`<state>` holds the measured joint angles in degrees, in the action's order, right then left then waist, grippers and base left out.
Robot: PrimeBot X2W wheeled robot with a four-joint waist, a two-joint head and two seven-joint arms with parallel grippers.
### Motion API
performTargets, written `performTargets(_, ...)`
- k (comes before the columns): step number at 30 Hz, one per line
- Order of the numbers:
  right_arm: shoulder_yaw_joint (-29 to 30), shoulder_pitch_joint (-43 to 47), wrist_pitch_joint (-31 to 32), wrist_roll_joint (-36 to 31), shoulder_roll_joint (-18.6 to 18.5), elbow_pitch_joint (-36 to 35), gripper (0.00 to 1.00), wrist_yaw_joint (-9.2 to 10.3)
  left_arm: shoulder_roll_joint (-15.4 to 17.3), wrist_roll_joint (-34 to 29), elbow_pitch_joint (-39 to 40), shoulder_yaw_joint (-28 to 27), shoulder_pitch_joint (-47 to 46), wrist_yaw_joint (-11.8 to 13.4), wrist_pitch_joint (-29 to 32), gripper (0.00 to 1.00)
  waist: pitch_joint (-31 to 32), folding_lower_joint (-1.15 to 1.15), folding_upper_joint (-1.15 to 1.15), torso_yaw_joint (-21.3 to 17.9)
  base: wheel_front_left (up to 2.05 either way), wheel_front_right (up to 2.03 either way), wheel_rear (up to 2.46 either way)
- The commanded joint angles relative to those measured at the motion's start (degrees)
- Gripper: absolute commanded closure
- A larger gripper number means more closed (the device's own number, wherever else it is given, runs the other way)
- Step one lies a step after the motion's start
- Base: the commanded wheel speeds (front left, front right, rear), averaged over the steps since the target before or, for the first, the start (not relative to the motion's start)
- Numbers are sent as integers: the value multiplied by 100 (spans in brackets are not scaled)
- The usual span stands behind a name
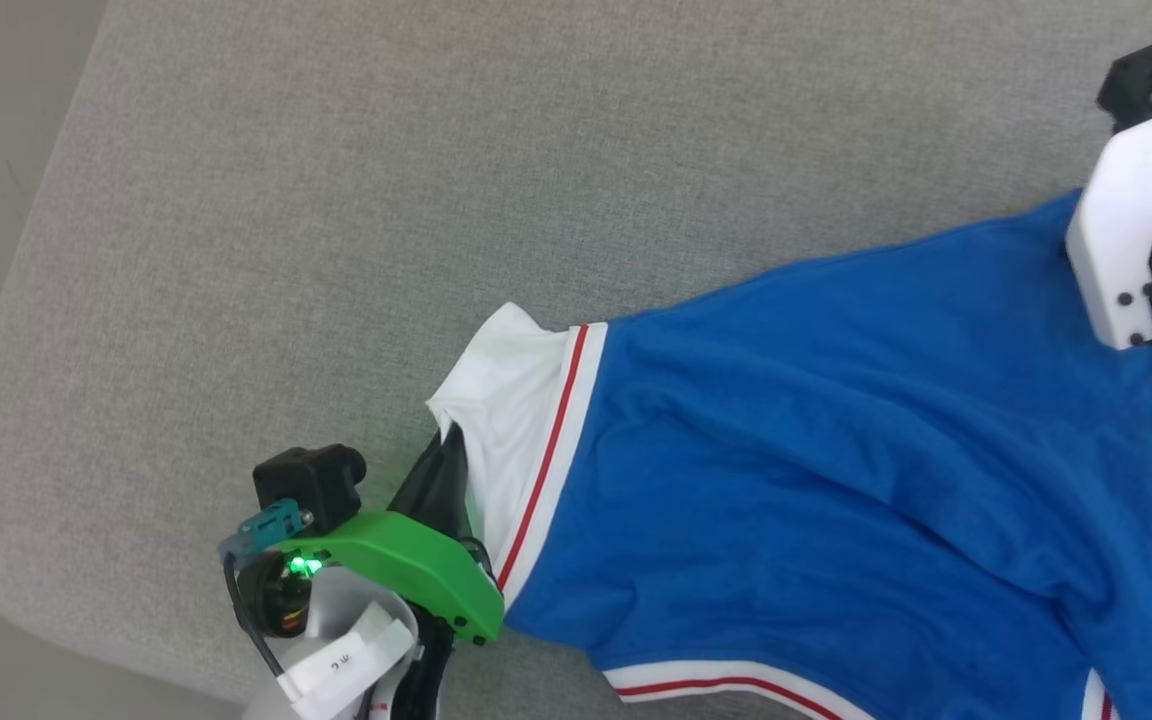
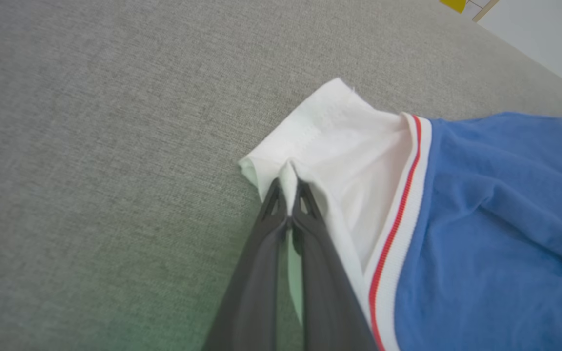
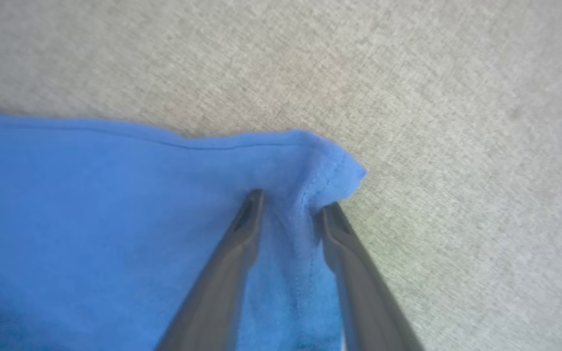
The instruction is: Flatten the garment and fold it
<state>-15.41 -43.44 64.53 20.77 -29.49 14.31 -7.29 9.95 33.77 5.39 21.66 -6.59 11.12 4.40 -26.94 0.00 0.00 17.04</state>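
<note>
Surface: grey woven pad [image 1: 336, 200] with a rounded corner at the lower left of the head view.
Garment: the garment [image 1: 836, 450] lies on the pad, running from the centre to the right and bottom edges of the head view; the blue body is rumpled with soft creases.
White panel: white panel [image 1: 506, 400] forms the garment's left end, bordered by red-and-white trim [image 1: 546, 450].
Left gripper: left gripper [image 2: 288, 195] has its 2 fingers pressed together, with a pleat of the white panel's edge pinched between the tips.
Right gripper: right gripper [image 3: 291, 209] has its 2 fingers parted, with the tips set on the cloth either side of a raised fold at a blue hemmed corner.
Blue corner: lies at the garment's far right end, with bare pad just beyond it.
Lettering: none on the visible face.
</note>
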Motion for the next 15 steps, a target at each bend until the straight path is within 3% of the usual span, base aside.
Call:
performTargets(1,13,265,-17,61,93,161,100,-20,18,12,-30,-28,-106,-17,-33,100,158,0,0,-126,0,0,0)
performTargets(8,859,551,-845,438,349,-134,100,-20,132,38,-8,-133,-6,48,-32,100,748,0,0,-458,0,0,0)
performTargets(15,1586,1873,-1194,1219,465,-1151,100,-20,284,103,55,-221,327,171,80,100,1436,0,0,-990,0,0,0)
